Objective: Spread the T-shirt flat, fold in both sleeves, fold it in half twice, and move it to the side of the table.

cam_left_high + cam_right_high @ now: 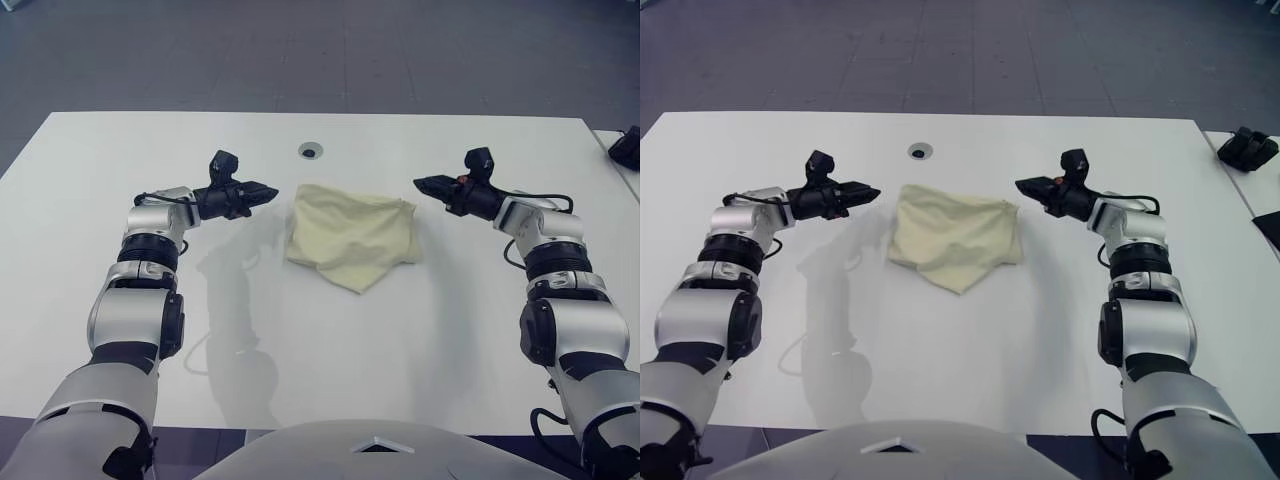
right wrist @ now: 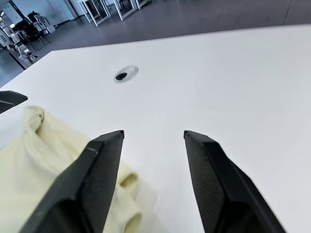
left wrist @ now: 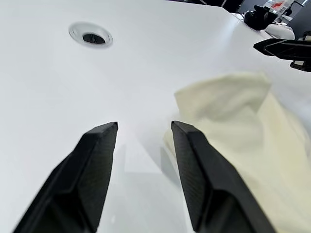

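T-shirt (image 1: pixel 350 236) sits bunched mid-table (image 1: pixel 100 170), nearer the far edge. Nothing spread, every fold to come. Left gripper (image 1: pixel 272 189) and right gripper (image 1: pixel 420 184) flank it, fingers released, touching nothing.

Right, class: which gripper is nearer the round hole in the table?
Left. The left gripper is just left of the hole; the right gripper is farther off to its right.
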You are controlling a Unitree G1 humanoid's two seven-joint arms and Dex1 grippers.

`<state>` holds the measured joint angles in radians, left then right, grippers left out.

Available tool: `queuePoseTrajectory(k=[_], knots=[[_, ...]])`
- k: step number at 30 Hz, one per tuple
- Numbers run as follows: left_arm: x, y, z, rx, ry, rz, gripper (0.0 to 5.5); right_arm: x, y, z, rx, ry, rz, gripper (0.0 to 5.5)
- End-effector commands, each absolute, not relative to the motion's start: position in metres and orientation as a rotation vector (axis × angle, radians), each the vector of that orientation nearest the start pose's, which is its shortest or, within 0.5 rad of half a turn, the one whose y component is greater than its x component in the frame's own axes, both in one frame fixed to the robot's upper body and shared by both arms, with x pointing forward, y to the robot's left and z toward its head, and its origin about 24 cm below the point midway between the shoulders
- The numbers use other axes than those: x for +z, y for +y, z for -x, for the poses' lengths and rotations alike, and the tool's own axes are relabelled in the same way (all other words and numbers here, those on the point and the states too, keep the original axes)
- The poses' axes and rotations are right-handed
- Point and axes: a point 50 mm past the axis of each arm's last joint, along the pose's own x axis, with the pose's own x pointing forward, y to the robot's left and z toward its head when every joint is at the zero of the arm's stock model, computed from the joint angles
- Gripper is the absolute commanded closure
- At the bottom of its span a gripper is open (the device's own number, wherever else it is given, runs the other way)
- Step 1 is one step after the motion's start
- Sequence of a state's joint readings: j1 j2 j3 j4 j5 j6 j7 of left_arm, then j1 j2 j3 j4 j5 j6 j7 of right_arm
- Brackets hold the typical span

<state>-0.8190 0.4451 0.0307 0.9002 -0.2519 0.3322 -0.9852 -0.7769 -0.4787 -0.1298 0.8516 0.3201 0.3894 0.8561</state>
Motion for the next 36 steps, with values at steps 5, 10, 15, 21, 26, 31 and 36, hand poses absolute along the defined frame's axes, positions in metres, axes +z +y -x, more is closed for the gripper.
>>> queuePoseTrajectory(k=[5,10,15,21,26,31,36], knots=[[0.112,0.114,-0.312,-1.242,0.248,-0.026,1.94,0.09,-0.162,-0.329,0.971,0.305,0.006,1.9],[0.081,0.096,-0.304,-1.239,0.341,-0.079,1.07,0.068,-0.148,-0.318,1.024,0.38,-0.023,1.07],[0.045,0.111,-0.319,-1.09,0.446,-0.169,0.25,0.029,-0.167,-0.321,0.85,0.507,0.0,0.29],[0.026,0.135,-0.322,-1.016,0.482,-0.271,0.1,0.023,-0.18,-0.316,0.803,0.493,0.011,0.12],[0.034,0.142,-0.329,-0.986,0.439,-0.269,0.1,0.021,-0.177,-0.279,0.95,0.576,0.083,0.12],[0.046,0.15,-0.34,-0.952,0.401,-0.301,0.1,0.028,-0.168,-0.225,1.167,0.664,0.148,0.12],[0.059,0.147,-0.345,-0.962,0.344,-0.286,0.1,0.049,-0.157,-0.207,1.231,0.624,0.153,0.12]])
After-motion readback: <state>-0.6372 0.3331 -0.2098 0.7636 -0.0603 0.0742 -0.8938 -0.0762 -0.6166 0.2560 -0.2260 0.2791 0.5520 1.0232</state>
